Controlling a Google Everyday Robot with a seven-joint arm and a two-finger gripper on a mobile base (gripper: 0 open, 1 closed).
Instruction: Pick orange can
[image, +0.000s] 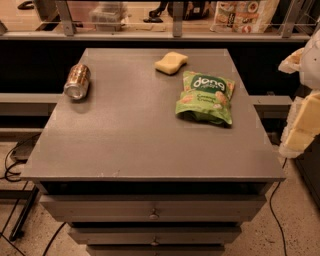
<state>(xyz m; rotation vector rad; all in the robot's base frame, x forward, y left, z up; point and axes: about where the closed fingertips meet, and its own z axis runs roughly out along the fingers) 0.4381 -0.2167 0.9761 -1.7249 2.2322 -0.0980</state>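
Progress nil: can (77, 81) lies on its side at ten o'clock on the bench (140, 150), untouched, while gripper (304, 125) hangs well apart off the bench's three o'clock edge, its jaws fully open; reach, grasp and lift apparently all remain.

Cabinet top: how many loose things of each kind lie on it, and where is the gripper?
Orange can: 1
Yellow sponge: 1
Green snack bag: 1
Total: 3
Gripper: at the view's right edge, beside the cabinet top, far from the can.
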